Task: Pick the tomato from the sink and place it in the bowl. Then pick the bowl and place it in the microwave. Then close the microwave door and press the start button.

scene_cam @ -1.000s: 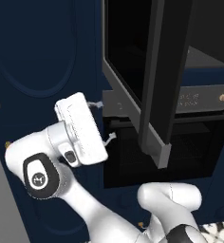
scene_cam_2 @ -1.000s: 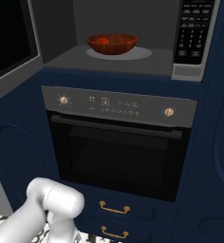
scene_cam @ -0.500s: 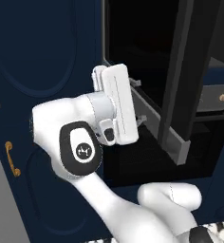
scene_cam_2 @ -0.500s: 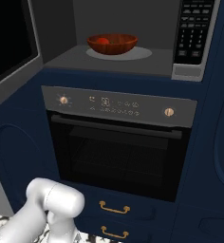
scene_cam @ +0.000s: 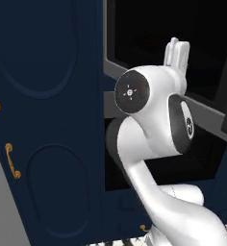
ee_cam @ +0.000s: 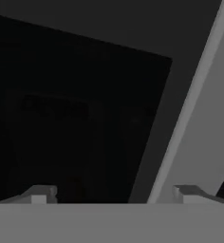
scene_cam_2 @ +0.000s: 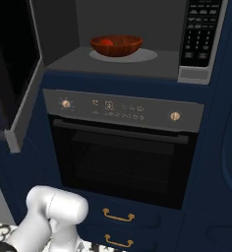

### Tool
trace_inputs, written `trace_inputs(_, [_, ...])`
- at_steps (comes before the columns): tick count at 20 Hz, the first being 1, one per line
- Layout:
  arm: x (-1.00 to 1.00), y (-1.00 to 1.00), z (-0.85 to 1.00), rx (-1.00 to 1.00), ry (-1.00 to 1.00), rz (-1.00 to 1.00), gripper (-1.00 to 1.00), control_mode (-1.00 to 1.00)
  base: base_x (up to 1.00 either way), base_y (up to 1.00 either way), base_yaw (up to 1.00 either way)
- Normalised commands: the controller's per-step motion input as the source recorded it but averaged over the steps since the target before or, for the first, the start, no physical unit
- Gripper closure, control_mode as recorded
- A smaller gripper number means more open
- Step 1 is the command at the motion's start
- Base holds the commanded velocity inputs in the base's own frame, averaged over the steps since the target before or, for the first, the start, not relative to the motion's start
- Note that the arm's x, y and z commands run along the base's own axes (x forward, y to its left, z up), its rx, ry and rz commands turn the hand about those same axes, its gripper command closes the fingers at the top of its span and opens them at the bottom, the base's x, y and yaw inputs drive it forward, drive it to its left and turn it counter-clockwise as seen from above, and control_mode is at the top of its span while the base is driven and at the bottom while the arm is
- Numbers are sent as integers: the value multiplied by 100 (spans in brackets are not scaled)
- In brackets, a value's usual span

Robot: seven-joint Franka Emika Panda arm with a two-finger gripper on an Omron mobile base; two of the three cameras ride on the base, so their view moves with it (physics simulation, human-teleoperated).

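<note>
The microwave stands open above the oven, its button panel at the right. Inside the cavity sits the reddish-brown bowl with the red tomato in it. The microwave door of black glass sticks out at the left, partly open. In the left base view my hand reaches up against the door's glass, behind my elbow. My gripper is open, with nothing between its fingertips, facing the dark glass and its grey frame edge. The sink is out of view.
A black oven with knobs and a bar handle sits right under the microwave, with drawers below it. Dark blue cabinet doors with brass handles stand to the left of the microwave door. My white arm rises at the lower left.
My arm has swung upward and to the right, bringing the hand onto the door's outer side. The door's free edge has moved right, swinging partway toward the cavity.
</note>
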Motion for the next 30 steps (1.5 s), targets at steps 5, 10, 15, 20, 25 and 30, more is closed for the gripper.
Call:
trace_inputs(5, [98,-45,0,21,-6,37,-100,-100,0,0,0])
trace_inputs(10, [100,-40,0,17,-7,45,-100,-100,0,0,0])
trace_inputs(15, [89,-47,0,18,-5,47,-100,-100,0,0,0])
trace_inputs(20, [90,-18,0,16,-1,36,-100,-100,0,0,0])
trace_inputs(25, [90,-1,0,13,0,22,-100,-100,0,0,0])
trace_inputs(30, [90,0,0,9,0,15,-100,-100,0,0,0])
